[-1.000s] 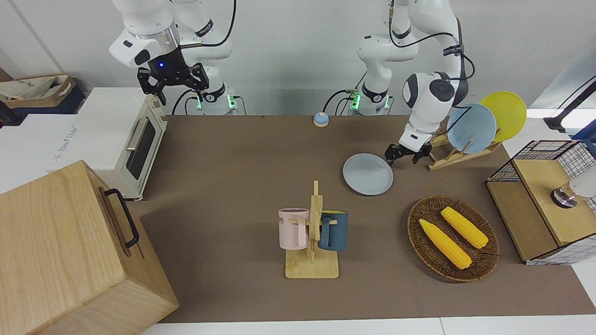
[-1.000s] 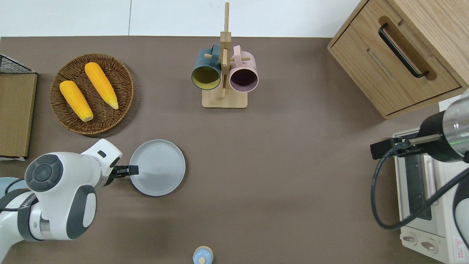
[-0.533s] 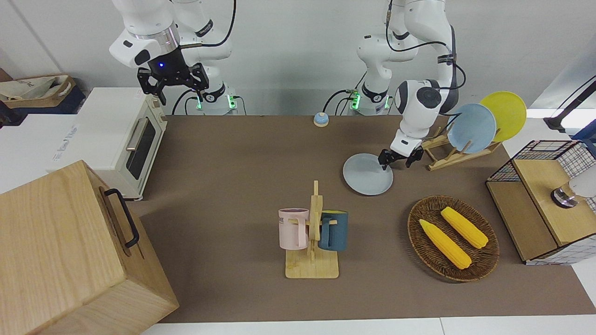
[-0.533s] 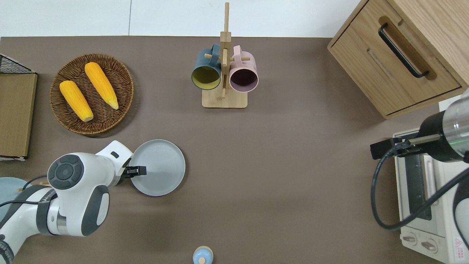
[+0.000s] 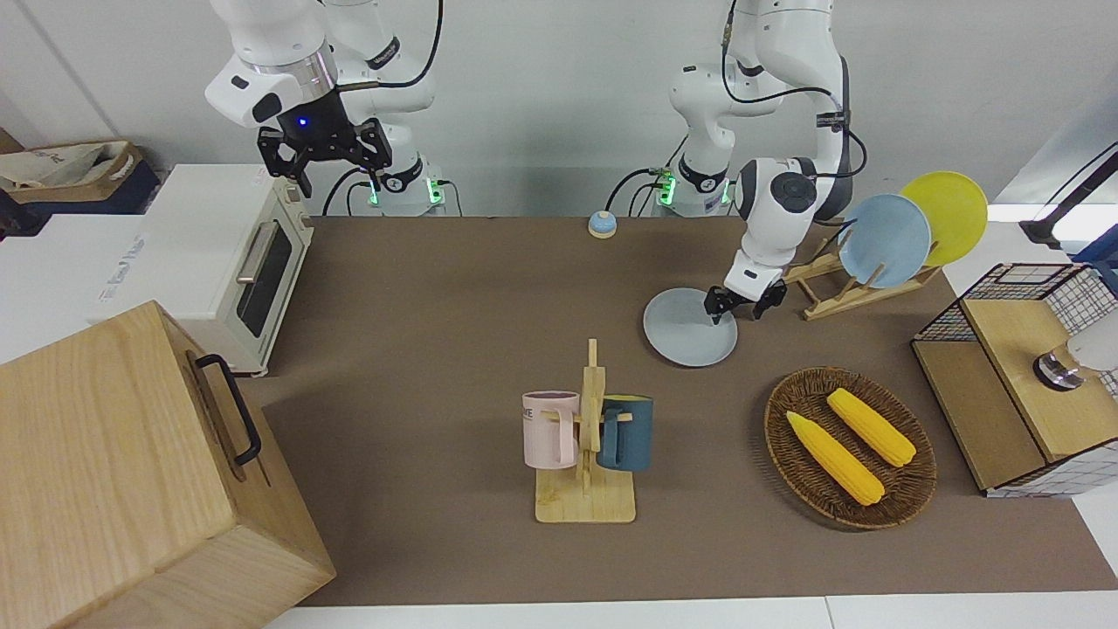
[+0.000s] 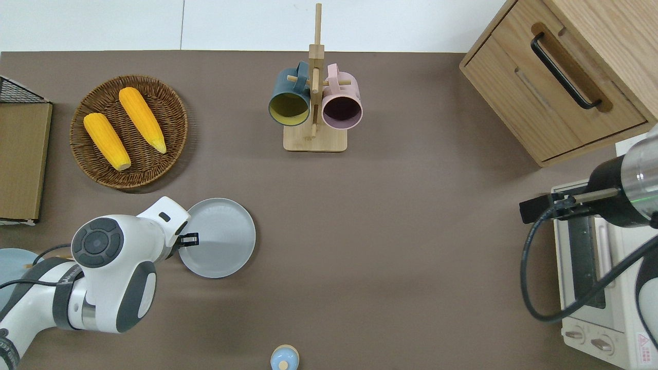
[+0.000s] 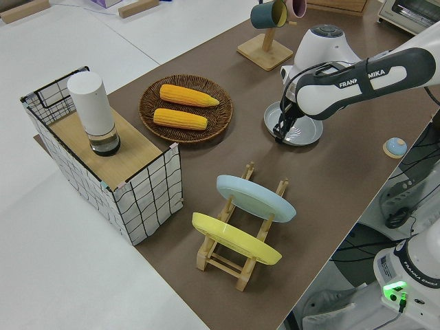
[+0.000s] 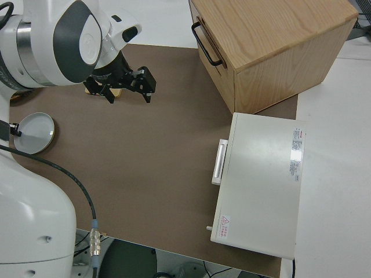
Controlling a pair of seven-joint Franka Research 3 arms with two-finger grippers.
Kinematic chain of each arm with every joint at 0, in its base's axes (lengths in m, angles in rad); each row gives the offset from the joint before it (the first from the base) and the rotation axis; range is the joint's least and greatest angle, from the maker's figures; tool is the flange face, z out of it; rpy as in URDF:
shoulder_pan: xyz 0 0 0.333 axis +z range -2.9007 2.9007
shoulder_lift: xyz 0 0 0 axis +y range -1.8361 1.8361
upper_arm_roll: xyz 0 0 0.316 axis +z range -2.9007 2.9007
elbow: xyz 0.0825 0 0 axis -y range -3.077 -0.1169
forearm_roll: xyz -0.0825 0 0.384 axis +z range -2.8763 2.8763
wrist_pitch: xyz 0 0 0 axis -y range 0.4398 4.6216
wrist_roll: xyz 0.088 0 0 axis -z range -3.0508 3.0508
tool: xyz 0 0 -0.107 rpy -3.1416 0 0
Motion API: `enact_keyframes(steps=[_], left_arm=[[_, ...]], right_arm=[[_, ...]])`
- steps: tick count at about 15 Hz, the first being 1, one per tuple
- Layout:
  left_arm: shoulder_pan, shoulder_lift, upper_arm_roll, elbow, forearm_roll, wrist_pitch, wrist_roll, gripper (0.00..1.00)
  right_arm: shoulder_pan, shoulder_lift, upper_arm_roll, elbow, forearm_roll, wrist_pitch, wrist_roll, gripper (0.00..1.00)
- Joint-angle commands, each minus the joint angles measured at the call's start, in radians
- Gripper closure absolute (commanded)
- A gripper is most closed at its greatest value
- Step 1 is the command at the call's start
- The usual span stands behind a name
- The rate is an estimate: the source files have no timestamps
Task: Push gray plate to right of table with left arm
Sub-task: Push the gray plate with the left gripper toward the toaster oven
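Observation:
The gray plate (image 5: 688, 332) (image 6: 218, 239) (image 7: 300, 129) lies flat on the brown table (image 5: 454, 288), nearer to the robots than the basket. My left gripper (image 5: 734, 307) (image 6: 188, 238) (image 7: 280, 132) is down at the plate's rim on the side toward the left arm's end. Its fingers are nearly shut, one over the plate's inside and one outside the rim. Whether they touch the plate cannot be made out. The right gripper (image 5: 336, 175) (image 8: 128, 92) is parked and open.
A mug rack (image 5: 587, 437) with a pink and a teal mug stands mid-table. A wicker basket (image 5: 908, 476) of corn, a rack (image 5: 838, 293) with a sky-blue and a yellow plate, and a wire crate (image 5: 1004, 297) crowd the left arm's end. A toaster oven (image 5: 218, 253) and a wooden cabinet (image 5: 131, 472) fill the other end.
My left gripper came down onto the plate's rim, then nearly closed. The plate slid slightly toward the left arm's end. The right arm stayed still.

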State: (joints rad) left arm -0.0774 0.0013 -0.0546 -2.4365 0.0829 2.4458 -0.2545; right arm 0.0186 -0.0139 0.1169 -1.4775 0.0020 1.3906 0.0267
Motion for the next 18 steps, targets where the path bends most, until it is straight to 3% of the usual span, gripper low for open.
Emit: enact_keyframes(steps=[1,4,8,18], left_arm=[[-0.018,0.014,0.012,-0.015,0.034,0.021,-0.029,1.0],[-0.019,0.014,0.01,-0.015,0.032,0.024,-0.046,1.0],[-0.083,0.016,0.004,-0.015,0.032,0.022,-0.156,1.0],[-0.358,0.114,0.001,0.076,0.032,0.022,-0.586,1.0]], right_arm=[[-0.02,-0.003,0.015,0.008,0.01,-0.015,0.002,0.017],[-0.02,-0.003,0.013,0.008,0.01,-0.016,0.001,0.017],[-0.02,-0.003,0.015,0.008,0.01,-0.015,0.001,0.017],[-0.02,-0.003,0.013,0.008,0.01,-0.016,0.001,0.017]])
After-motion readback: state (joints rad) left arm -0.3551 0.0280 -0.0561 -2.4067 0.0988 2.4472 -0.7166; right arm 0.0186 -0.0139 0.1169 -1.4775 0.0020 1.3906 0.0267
